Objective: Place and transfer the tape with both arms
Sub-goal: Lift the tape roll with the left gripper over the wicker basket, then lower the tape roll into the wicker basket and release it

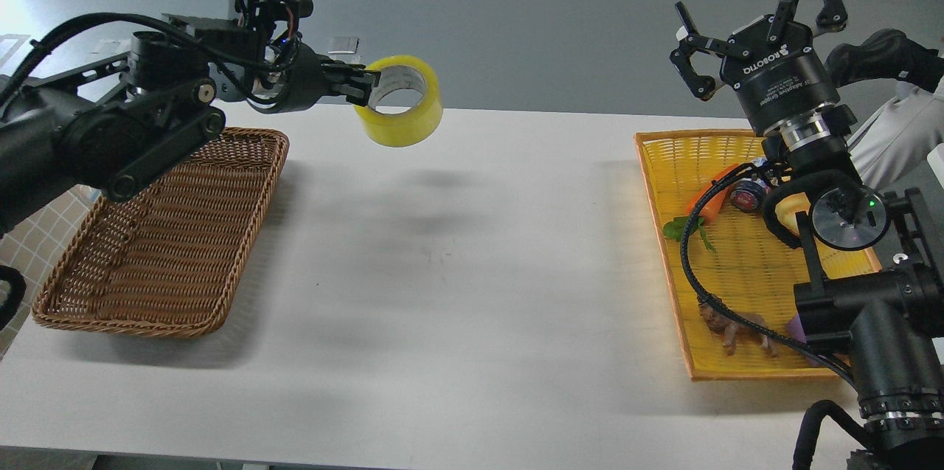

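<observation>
The tape (399, 101) hangs in the air above the far side of the white desk (457, 271), tilted, with its shadow on the surface below. The left end effector (363, 86) pinches the roll's wall, one finger reaching inside the grey core. Below that arm sits a brown wicker basket (162, 249). Well apart on the right, the right end effector (759, 12) points upward with its fingers spread, holding nothing, above a yellow tray (686, 160) carrying a toy carrot (714, 193) and other small toys.
</observation>
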Robot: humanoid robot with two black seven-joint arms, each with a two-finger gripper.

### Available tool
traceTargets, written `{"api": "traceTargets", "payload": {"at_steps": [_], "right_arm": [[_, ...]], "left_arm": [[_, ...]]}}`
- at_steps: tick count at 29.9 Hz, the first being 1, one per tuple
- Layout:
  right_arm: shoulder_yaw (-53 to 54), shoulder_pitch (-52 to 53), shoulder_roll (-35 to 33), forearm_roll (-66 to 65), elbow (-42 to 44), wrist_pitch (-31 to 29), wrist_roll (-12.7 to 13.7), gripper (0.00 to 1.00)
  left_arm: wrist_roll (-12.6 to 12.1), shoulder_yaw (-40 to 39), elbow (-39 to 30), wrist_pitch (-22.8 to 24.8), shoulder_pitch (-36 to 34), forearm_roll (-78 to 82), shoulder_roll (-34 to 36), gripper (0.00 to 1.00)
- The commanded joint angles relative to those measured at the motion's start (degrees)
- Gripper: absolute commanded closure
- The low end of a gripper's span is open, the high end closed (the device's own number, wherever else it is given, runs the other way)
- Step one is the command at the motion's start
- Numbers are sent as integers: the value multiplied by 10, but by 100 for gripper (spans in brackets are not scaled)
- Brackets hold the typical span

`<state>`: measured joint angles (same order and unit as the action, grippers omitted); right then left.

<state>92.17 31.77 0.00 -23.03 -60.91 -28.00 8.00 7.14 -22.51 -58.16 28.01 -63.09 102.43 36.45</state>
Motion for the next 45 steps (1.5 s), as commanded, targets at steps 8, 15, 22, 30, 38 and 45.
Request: {"api": "traceTargets", "payload": {"at_steps": [8,15,22,30,38,45], "right_arm": [[0,-6,0,0,0,0,0,0],[1,-10,0,0,0,0,0,0],[0,-15,0,0,0,0,0,0],[0,-19,0,0,0,0,0,0],[1,-25,0,0,0,0,0,0],[1,-28,0,0,0,0,0,0]], "left_arm": [[39,2,-2,0,38,1,130,100],[50,2,6,-8,80,0,171,100],[58,2,16,-48,134,-3,186,100],[67,3,51,-72,169,-14,186,100],[68,2,79,-99,207,-37,182,100],[73,2,103,-122,235,-54,177,100]]}}
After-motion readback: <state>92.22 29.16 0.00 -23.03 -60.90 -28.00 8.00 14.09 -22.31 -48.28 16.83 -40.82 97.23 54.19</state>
